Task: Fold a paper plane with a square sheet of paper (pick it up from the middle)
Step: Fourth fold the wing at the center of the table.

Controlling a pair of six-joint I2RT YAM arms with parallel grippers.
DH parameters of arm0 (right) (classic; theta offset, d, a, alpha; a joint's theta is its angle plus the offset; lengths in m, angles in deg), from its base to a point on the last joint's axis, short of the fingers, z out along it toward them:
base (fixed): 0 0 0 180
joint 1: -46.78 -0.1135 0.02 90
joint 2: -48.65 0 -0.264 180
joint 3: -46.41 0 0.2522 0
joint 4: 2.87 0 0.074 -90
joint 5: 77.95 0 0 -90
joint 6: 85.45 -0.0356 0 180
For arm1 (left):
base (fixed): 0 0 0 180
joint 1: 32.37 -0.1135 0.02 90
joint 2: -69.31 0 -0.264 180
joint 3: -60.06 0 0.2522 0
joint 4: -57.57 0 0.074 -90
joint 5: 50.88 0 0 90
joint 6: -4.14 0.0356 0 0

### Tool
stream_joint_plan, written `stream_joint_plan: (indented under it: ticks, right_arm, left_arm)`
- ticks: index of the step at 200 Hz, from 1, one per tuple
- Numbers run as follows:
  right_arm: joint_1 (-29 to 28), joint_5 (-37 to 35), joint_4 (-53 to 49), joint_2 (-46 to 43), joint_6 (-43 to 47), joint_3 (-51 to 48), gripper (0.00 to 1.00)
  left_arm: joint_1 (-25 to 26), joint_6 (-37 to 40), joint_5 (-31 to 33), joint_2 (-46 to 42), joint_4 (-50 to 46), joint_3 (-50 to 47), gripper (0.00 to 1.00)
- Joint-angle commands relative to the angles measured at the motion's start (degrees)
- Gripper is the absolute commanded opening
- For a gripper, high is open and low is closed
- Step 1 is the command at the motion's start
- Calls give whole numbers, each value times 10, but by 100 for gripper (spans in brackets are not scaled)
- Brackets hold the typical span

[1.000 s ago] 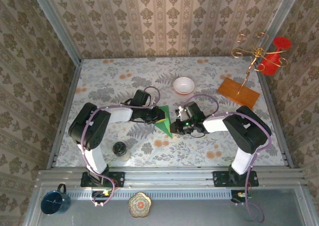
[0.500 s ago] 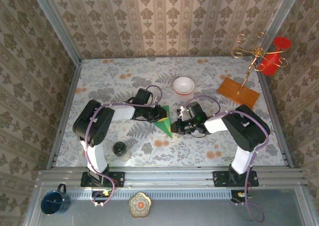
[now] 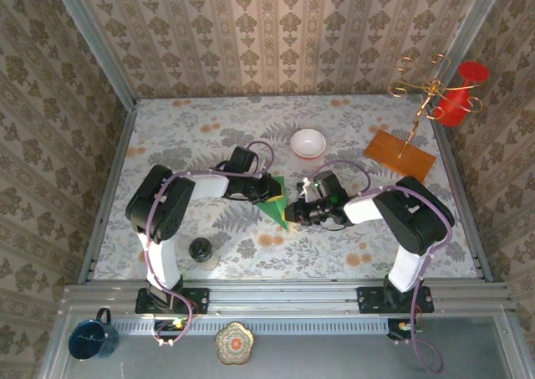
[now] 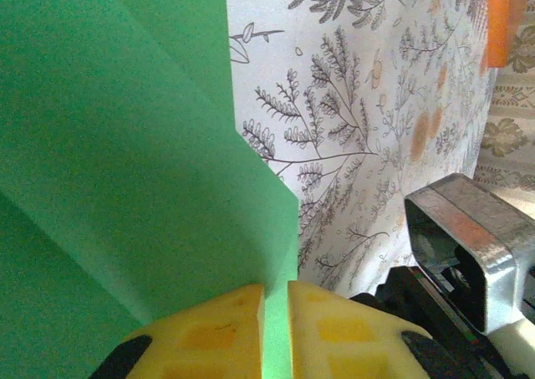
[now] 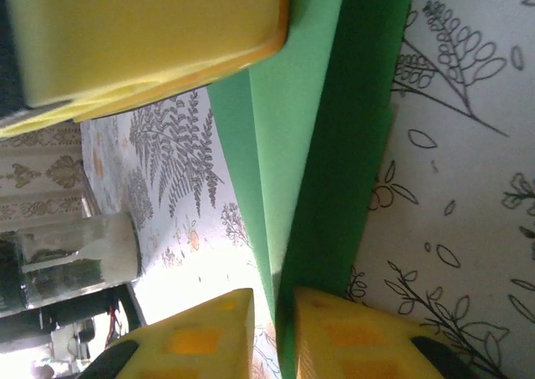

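Observation:
The green paper (image 3: 278, 208) is folded into a narrow pointed shape, held just above the middle of the table between my two grippers. In the left wrist view the folded paper (image 4: 125, 145) spreads up and left in layered flaps. My left gripper (image 3: 268, 195) (image 4: 276, 333) is slightly open at its lower edge. In the right wrist view the paper (image 5: 334, 103) runs up as a creased strip, and my right gripper (image 5: 273, 333) (image 3: 293, 210) has its jaws nearly together around the fold. A left pad (image 5: 142, 36) shows at the top of that view.
A white bowl (image 3: 308, 142) stands behind the grippers. At the back right lie an orange-brown wooden board (image 3: 399, 154) (image 4: 499, 19), a gold wire stand (image 3: 428, 90) and a red object (image 3: 462, 90). A dark jar (image 3: 201, 249) (image 5: 79, 262) stands front left.
My right gripper stayed almost still at the paper. The left gripper shifted slightly right. The paper now looks narrower between them.

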Motion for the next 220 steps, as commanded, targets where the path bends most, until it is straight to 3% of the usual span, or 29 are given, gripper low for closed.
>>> stream_joint_plan:
  ticks: [1,97,220]
  right_arm:
    - [-2,-49,-45,-10,-1,-16,26]
    - [18,-123,-103,-139,-16,-35,34]
    - [-43,-86,-120,-78,13,39,27]
  left_arm:
    - [4,12,-8,10,-17,16,17]
    - [6,13,-6,20,-28,25,16]
    - [6,2,4,32,-37,31,15]
